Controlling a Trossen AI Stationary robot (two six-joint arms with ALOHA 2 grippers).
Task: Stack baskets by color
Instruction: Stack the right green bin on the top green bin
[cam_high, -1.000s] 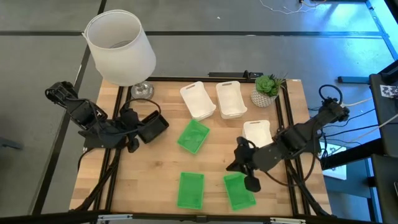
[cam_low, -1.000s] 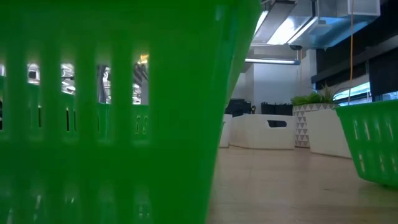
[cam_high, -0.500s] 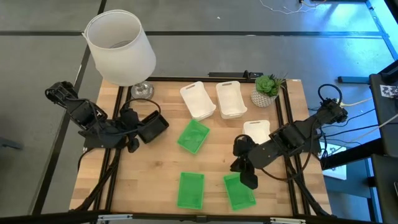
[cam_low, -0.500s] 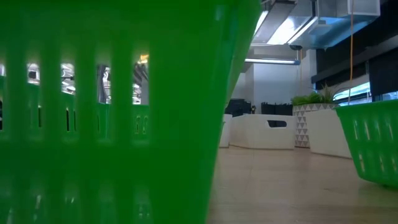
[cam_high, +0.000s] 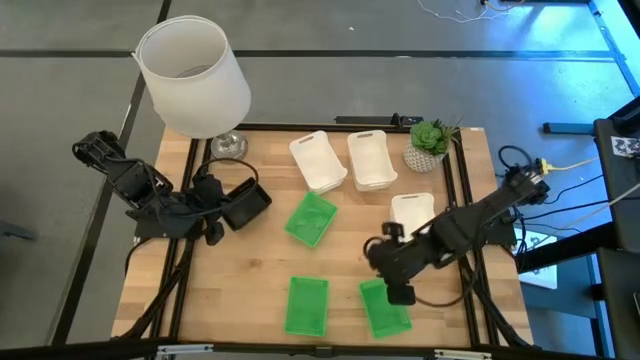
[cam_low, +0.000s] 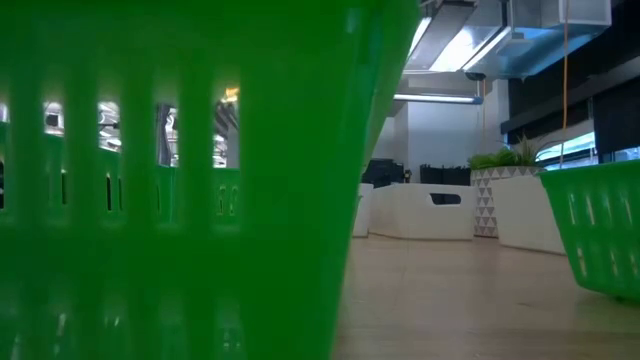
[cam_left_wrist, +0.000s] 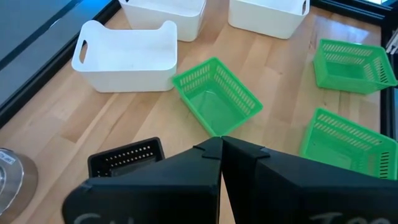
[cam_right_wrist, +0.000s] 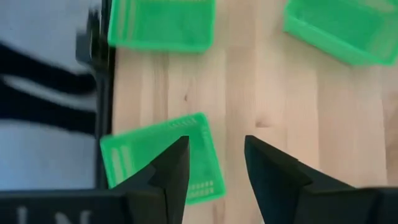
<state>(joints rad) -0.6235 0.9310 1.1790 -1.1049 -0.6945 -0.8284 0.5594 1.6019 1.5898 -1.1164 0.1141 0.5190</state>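
Observation:
Three green baskets lie apart on the wooden table: one mid-table (cam_high: 311, 219), one near the front (cam_high: 306, 305), one at the front right (cam_high: 384, 310) (cam_right_wrist: 158, 162). Three white baskets (cam_high: 318, 160) (cam_high: 371, 158) (cam_high: 413, 212) sit at the back and right. A black basket (cam_high: 246, 205) (cam_left_wrist: 126, 159) rests at the left. My right gripper (cam_high: 398, 290) (cam_right_wrist: 214, 163) hangs open above the far end of the front right green basket, pointing steeply down. My left gripper (cam_high: 214, 233) (cam_left_wrist: 221, 142) is shut on nothing, above the table beside the black basket.
A big white lampshade (cam_high: 193, 72) stands at the back left corner. A small potted plant (cam_high: 430, 143) sits at the back right. In the low view one green basket's wall (cam_low: 180, 200) fills the left half. Bare wood lies between the green baskets.
My right gripper has tipped more steeply downward and sunk a little over the front right green basket, its wrist shifting slightly toward the table's left. No basket has moved.

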